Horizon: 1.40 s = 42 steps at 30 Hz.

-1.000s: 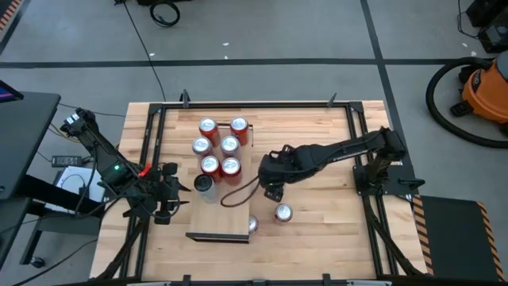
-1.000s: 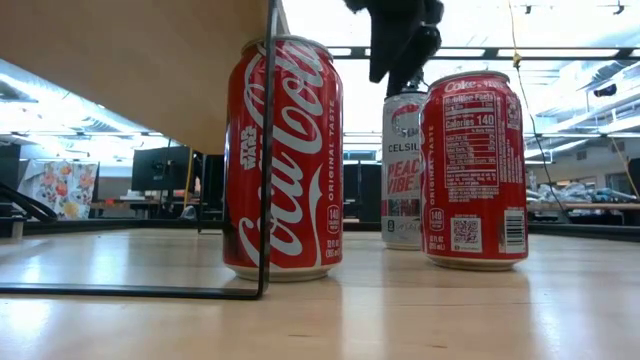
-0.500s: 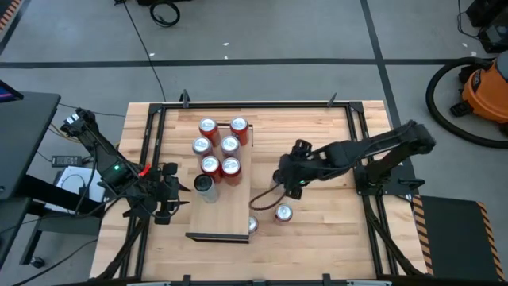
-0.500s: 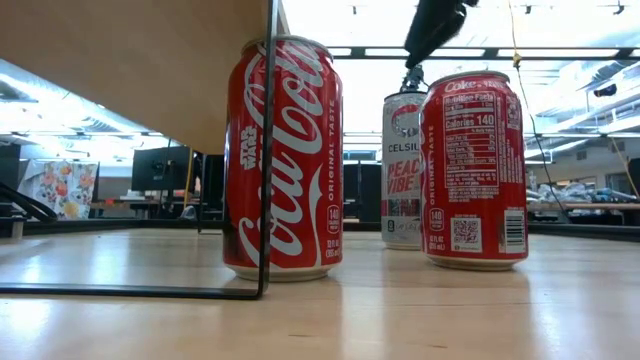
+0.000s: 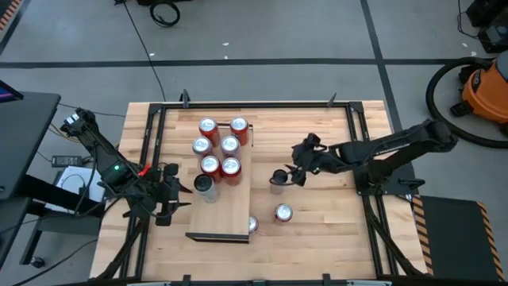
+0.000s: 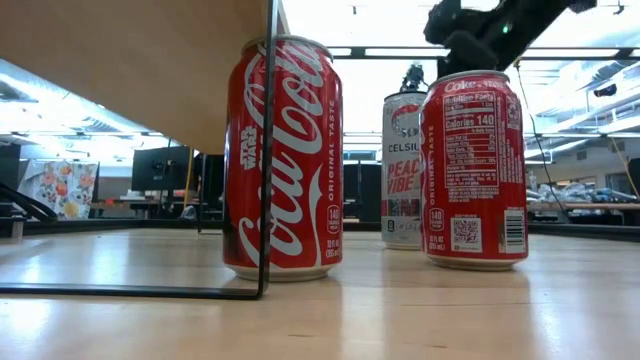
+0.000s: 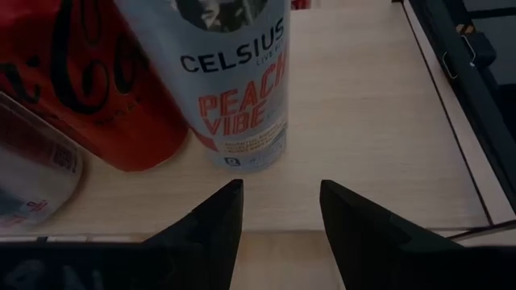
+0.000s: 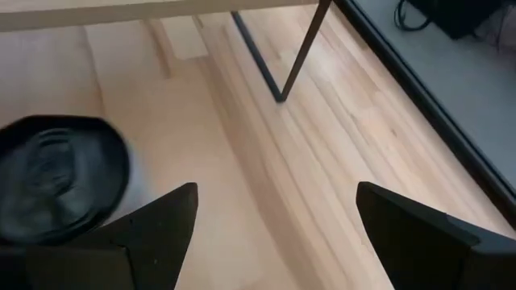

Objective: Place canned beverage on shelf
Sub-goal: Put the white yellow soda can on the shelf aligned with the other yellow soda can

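The shelf point(image 5: 226, 208) is a pale board on thin dark wire legs. Several red cans point(image 5: 220, 147) and a white Celsius can point(image 7: 234, 80) stand on it. My left gripper point(image 7: 278, 193) is open at the shelf's left side point(image 5: 171, 195), pointing at the foot of that Celsius can with nothing between its fingers. A second Celsius can point(image 5: 278, 179) stands upright on the tabletop, right of the shelf. My right gripper point(image 5: 292, 172) hovers open just to its right. The can's dark top point(image 8: 56, 177) lies outside the fingers.
A red can point(image 5: 283, 212) stands on the tabletop near the front. Another red can point(image 6: 285, 160) stands beside the shelf's near right leg point(image 6: 270, 150). A black frame point(image 5: 357, 143) borders the table. Bare tabletop point(image 5: 317, 222) lies right of the shelf.
My right gripper has drawn back toward the table's right edge, away from above the Celsius can on the tabletop, and has stayed open. The can remains upright where it was. My left gripper has kept still.
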Tool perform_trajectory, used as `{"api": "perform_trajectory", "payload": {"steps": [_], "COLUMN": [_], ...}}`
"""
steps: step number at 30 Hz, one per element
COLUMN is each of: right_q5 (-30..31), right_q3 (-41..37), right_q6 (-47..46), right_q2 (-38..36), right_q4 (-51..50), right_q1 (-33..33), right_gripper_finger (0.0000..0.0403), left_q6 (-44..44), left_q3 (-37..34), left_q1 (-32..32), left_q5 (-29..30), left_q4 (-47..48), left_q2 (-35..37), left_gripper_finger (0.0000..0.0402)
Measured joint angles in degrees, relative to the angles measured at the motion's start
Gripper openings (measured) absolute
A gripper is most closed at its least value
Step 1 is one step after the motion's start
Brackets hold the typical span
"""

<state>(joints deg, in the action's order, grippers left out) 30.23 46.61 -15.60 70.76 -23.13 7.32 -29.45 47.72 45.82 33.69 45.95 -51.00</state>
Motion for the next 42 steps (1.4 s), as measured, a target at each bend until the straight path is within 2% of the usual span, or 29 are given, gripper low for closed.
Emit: {"api": "perform_trajectory", "payload": {"steps": [2, 7, 14, 25, 31, 42], "right_q5": [-1.16, -8.62, -14.66, -15.33, -15.55, -15.07], "right_q3": [-1.77, -5.4, -5.64, -5.64, -5.64, -5.64], "right_q6": [2.49, 6.68, 5.93, -2.36, -2.32, -3.75], "right_q2": [0.21, 0.33, 0.33, 0.33, 0.33, 0.31], "right_q4": [3.32, 10.85, 10.68, 9.19, 9.19, 12.93], "right_q1": [-1.39, -5.19, -5.5, 2.94, 7.9, 8.88], "right_gripper_finger": [0.0348, 0.0348, 0.0348, 0.0348, 0.0348, 0.0356], "left_q6": [-0.13, -2.61, -4.43, -6.44, -6.51, -6.53], "left_q3": [0.0, 0.0, 0.0, 0.0, 0.0, 0.0], "left_q1": [0.0, 0.0, 0.0, 0.0, 0.0, 0.0], "left_q5": [0.02, 0.11, 0.11, 0.11, 0.11, 0.11], "left_q4": [-0.42, -0.35, -0.32, -0.28, -0.26, -0.26], "left_q2": [0.0, 0.0, 0.0, 0.0, 0.0, 0.0], "left_gripper_finger": [0.0178, 0.0178, 0.0178, 0.0178, 0.0178, 0.0178]}}
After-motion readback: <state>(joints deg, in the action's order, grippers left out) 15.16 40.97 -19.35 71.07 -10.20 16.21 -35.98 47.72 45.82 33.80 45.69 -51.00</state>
